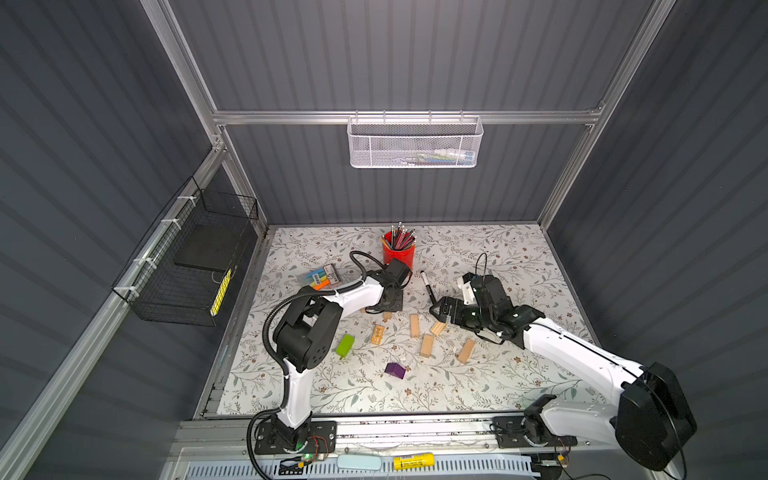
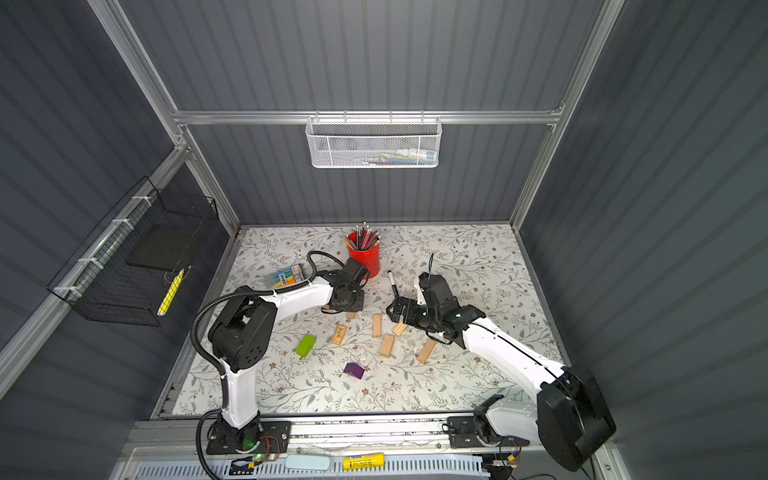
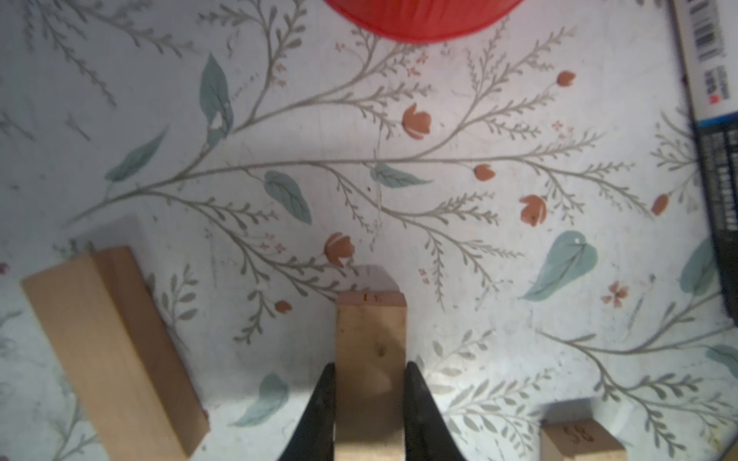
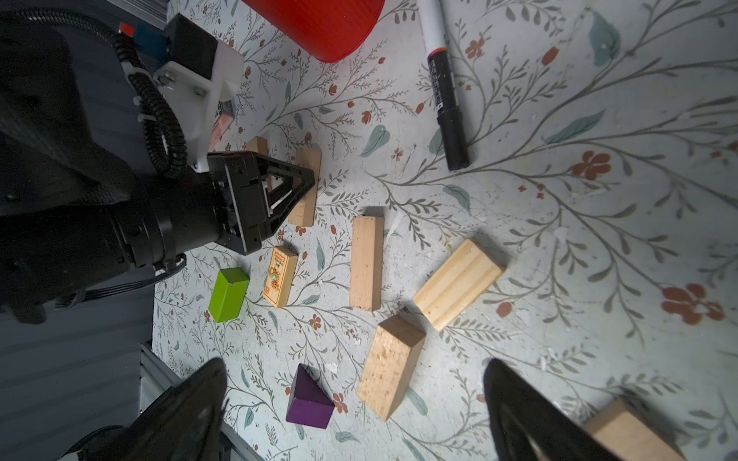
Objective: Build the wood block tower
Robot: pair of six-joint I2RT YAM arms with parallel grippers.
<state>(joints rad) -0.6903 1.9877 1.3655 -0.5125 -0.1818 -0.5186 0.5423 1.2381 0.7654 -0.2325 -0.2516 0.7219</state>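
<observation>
We note the left gripper [image 3: 370, 365] clamped on a tan wood block [image 3: 369, 327] at 6 o'clock from the red cup [image 1: 398, 253]. Right gripper [image 4: 355, 361] stands wide apart beside the loose wood blocks [image 4: 366, 263].

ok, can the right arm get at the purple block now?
Probably yes. The right gripper is open and empty; the purple block lies uncovered, apart from the other blocks, and the left gripper grips a tan block farther back.

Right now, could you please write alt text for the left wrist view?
The left gripper is shut on a pale wood block, black fingers on either side, floral table beneath. A second pale block lies apart; a red cup shows at the edge.
</observation>
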